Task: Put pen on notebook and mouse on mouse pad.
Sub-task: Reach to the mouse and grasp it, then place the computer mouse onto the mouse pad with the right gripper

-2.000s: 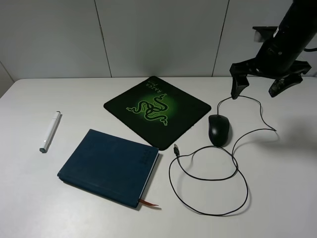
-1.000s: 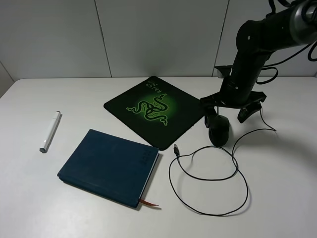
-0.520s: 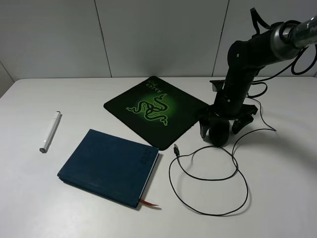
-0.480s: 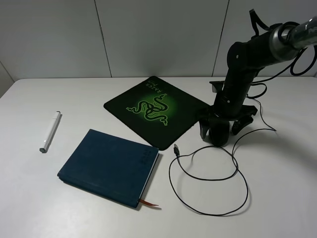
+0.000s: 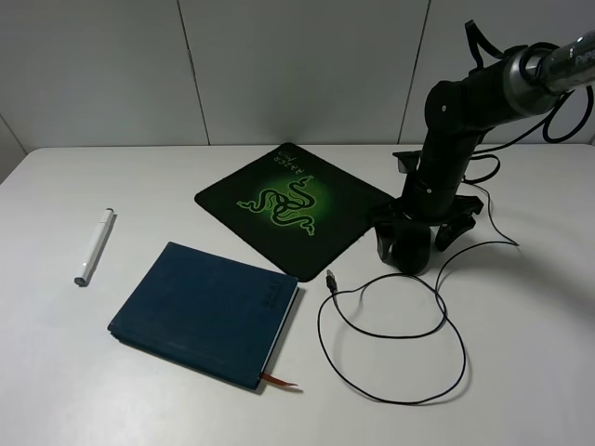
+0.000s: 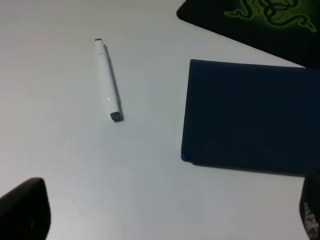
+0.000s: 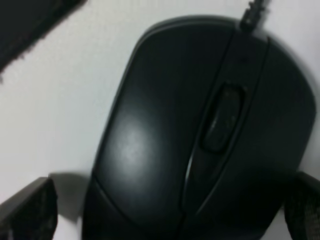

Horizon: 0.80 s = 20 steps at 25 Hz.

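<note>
The black mouse (image 5: pixel 412 253) lies on the white table just right of the mouse pad (image 5: pixel 296 206), its cable (image 5: pixel 390 367) looping toward the front. My right gripper (image 5: pixel 414 238) stands low over the mouse, open, one finger on each side. In the right wrist view the mouse (image 7: pixel 200 130) fills the frame between the fingertips (image 7: pixel 25 210). The white pen (image 5: pixel 93 246) lies at the left, beside the teal notebook (image 5: pixel 204 311). In the left wrist view my left gripper (image 6: pixel 167 215) hangs open above the table, near the pen (image 6: pixel 107 87) and notebook (image 6: pixel 250 115).
The cable's USB plug (image 5: pixel 330 279) lies between the notebook's corner and the mouse. A grey wall (image 5: pixel 297 65) stands behind the table. The mouse pad's corner (image 6: pixel 260 20) shows beyond the notebook in the left wrist view.
My right arm has swung in from the upper right and come down over the mouse, with its fingers now on either side of it. Pen, notebook and pad have not moved.
</note>
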### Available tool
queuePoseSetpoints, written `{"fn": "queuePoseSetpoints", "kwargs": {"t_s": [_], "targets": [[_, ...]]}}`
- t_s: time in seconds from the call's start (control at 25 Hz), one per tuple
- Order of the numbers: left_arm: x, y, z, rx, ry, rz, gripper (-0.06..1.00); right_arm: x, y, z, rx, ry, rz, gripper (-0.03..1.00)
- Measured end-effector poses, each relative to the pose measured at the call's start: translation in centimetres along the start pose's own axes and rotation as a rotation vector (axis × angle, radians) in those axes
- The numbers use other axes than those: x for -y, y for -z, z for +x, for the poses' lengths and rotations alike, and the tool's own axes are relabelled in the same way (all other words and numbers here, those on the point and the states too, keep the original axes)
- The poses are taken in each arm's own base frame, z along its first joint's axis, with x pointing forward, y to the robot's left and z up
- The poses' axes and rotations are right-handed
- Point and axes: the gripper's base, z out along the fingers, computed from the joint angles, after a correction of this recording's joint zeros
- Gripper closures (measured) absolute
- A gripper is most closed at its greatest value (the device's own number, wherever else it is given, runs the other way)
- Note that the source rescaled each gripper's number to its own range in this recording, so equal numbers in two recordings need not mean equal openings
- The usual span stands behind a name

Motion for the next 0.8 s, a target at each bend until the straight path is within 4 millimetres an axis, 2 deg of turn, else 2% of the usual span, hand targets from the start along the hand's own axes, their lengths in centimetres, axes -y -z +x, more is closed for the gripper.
{"fn": "queuePoseSetpoints", "kwargs": {"t_s": [0.04,0.08,0.12,0.2,0.8], "targets": [[0.0,0.0,0.0,0.0,0.0,0.0,-0.06,0.01,0.0,-0.01,0.001,0.002,0.002,-0.02],[0.0,0.0,0.0,0.0,0.0,0.0,-0.06,0.04,0.0,-0.01,0.001,0.004,0.004,0.1],[0.0,0.0,0.0,0.0,0.0,0.0,-0.06,0.08,-0.03,-0.01,0.001,0.008,0.009,0.34],[0.0,0.0,0.0,0.0,0.0,0.0,-0.06,0.13,-0.02,-0.02,0.001,0.012,0.014,0.96],[0.0,0.0,0.0,0.0,0.0,0.0,-0.06,0.13,-0.05,0.04,-0.008,-0.001,0.014,0.97]]}}
